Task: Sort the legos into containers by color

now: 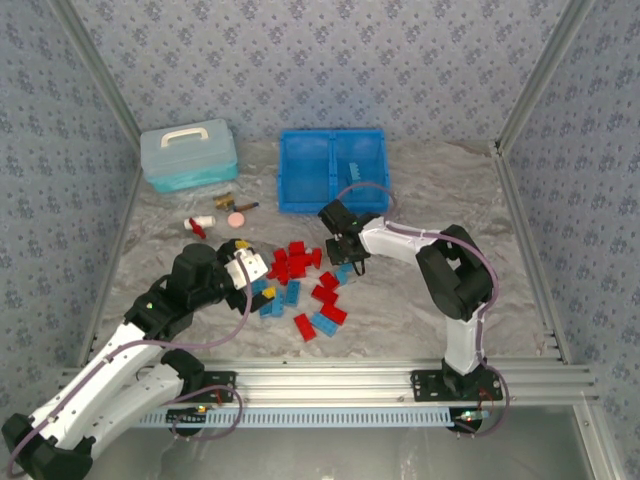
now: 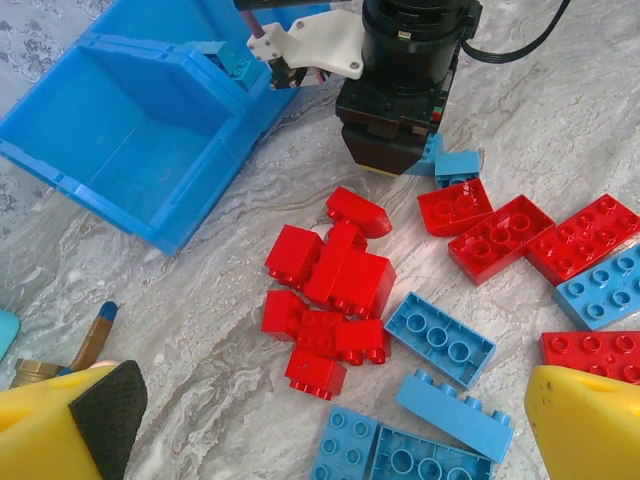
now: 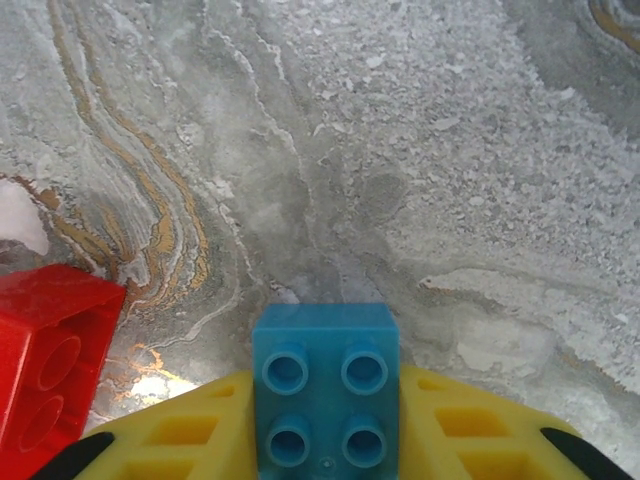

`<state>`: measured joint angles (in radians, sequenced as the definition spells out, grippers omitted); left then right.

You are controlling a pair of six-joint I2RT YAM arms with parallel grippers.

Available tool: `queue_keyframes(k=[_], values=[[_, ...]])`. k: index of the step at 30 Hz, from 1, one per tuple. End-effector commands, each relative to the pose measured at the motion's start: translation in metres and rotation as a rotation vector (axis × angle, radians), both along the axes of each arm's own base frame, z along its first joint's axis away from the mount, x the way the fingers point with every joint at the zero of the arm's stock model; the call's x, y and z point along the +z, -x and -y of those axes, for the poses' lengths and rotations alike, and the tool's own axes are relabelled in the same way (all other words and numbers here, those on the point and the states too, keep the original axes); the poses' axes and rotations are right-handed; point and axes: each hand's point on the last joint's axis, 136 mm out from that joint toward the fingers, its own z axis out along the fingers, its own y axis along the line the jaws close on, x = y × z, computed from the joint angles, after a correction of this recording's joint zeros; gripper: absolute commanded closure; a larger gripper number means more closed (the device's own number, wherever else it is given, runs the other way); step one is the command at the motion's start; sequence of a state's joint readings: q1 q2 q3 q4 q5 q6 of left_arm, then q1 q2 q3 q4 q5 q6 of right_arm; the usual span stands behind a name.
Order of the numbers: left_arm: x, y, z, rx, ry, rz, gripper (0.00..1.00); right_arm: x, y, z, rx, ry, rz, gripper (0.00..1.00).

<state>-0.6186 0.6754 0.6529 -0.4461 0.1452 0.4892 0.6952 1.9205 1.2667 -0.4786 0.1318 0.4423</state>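
Note:
Red and light blue legos (image 1: pixel 300 280) lie scattered on the marbled table in front of the bright blue bin (image 1: pixel 283 172). Its two compartments are the containers, and a light blue lego (image 1: pixel 352 168) lies in the right one. My right gripper (image 3: pixel 325 395) is shut on a small light blue lego (image 3: pixel 325 370), studs facing the camera, just above the table beside a red lego (image 3: pixel 45 350). The left wrist view has that gripper (image 2: pixel 400 90) near the bin's corner (image 2: pixel 190 200). My left gripper (image 2: pixel 320 430) stands open over a red cluster (image 2: pixel 335 290) and blue legos (image 2: pixel 440 340).
A pale teal lidded box (image 1: pixel 188 155) sits at the back left. A pink disc (image 1: pixel 237 219), a brass piece (image 1: pixel 225 200) and a small red-and-white item (image 1: pixel 198 224) lie between it and the legos. Metal rails (image 1: pixel 540 260) border the table.

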Motion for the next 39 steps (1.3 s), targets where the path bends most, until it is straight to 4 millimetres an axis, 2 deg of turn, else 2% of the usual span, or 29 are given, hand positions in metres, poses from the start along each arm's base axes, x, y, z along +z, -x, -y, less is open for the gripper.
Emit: queue_keyframes(k=[1,3,5,11,13,16,18,23,27,30,34,39], values=[[0.006,0.003,0.002,-0.021,0.004,0.013,0.01,-0.001,-0.001,0.005,-0.022,0.008,-0.01,0.71],[0.007,0.003,0.002,-0.02,0.004,0.013,0.01,0.009,-0.003,0.006,-0.026,-0.003,0.006,0.73],[0.006,0.003,0.002,-0.021,0.004,0.012,0.01,0.028,-0.007,0.008,-0.028,-0.013,0.041,0.73],[0.007,0.003,0.002,-0.02,0.003,0.015,0.01,0.11,-0.026,0.019,-0.033,-0.035,0.215,0.73],[0.007,0.003,0.002,-0.022,0.004,0.016,0.01,0.14,-0.043,0.025,-0.036,-0.037,0.296,0.73],[0.008,0.003,0.002,-0.021,0.004,0.016,0.01,0.175,-0.077,0.035,-0.052,-0.03,0.376,0.73],[0.008,0.004,0.001,-0.019,0.004,0.018,0.01,0.186,-0.098,0.042,-0.065,-0.012,0.399,0.73],[0.008,0.004,0.001,-0.019,0.005,0.018,0.01,0.19,-0.161,0.058,-0.1,0.075,0.437,0.73],[0.008,0.003,0.001,-0.017,0.006,0.019,0.01,0.176,-0.209,0.066,-0.12,0.176,0.436,0.73],[0.008,0.004,0.001,-0.019,0.007,0.018,0.01,0.162,-0.234,0.068,-0.133,0.205,0.42,0.71],[0.008,0.004,0.002,-0.02,0.009,0.019,0.01,0.152,-0.248,0.064,-0.132,0.199,0.429,0.65],[0.009,0.004,0.002,-0.021,0.011,0.02,0.01,0.149,-0.248,0.069,-0.142,0.2,0.415,0.55]])
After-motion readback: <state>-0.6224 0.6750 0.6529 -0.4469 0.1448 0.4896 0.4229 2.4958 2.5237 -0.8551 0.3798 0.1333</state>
